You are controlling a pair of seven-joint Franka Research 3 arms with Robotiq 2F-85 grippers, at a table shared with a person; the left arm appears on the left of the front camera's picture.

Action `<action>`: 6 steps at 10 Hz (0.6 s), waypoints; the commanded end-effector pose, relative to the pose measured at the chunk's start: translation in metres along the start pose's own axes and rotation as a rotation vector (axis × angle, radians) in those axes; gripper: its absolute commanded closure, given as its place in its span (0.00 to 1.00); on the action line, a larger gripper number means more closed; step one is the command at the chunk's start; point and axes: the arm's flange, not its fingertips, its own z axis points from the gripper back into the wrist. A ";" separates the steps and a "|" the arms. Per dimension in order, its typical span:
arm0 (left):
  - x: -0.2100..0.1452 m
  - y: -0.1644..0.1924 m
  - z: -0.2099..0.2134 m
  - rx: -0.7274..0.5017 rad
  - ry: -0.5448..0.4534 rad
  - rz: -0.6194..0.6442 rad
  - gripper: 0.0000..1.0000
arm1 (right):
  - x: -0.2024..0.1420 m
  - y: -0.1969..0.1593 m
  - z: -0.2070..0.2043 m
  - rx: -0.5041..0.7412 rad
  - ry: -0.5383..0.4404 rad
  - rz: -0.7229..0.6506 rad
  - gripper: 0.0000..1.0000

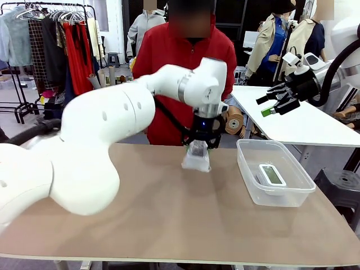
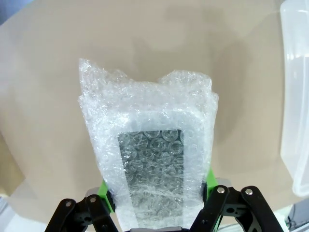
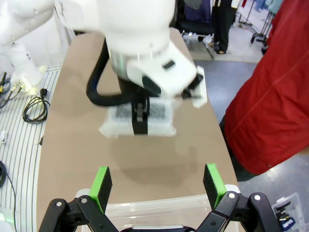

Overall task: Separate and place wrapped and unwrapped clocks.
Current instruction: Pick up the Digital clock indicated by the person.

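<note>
Centre frame: left gripper (image 2: 159, 203) clamps a wrapped clock (image 2: 152, 164); bare clock (image 1: 272, 174) lies binned at right; right gripper (image 3: 158, 186) gapes empty.

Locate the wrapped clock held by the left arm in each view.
Front view: wrapped clock centre, beneath the left gripper.
Left wrist view: lower centre, between the green-padded fingers.
Right wrist view: upper centre, under the white wrist.
Shared landmark: clear plastic bin.

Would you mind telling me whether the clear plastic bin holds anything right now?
It holds one item: a bare clock with a grey screen lies flat on the floor of the clear bin.
</note>
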 end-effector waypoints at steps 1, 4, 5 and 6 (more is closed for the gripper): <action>-0.014 0.021 0.030 0.078 0.034 -0.062 1.00 | 0.001 0.001 0.001 0.001 -0.001 0.017 0.00; -0.029 0.052 0.073 0.163 0.115 -0.250 1.00 | 0.001 0.001 0.001 0.001 -0.001 0.017 0.00; -0.030 0.061 0.084 0.179 0.148 -0.311 1.00 | 0.001 0.001 0.001 0.001 -0.001 0.017 0.00; -0.030 0.072 0.092 0.181 0.163 -0.325 1.00 | 0.001 0.001 0.001 0.001 -0.001 0.017 0.00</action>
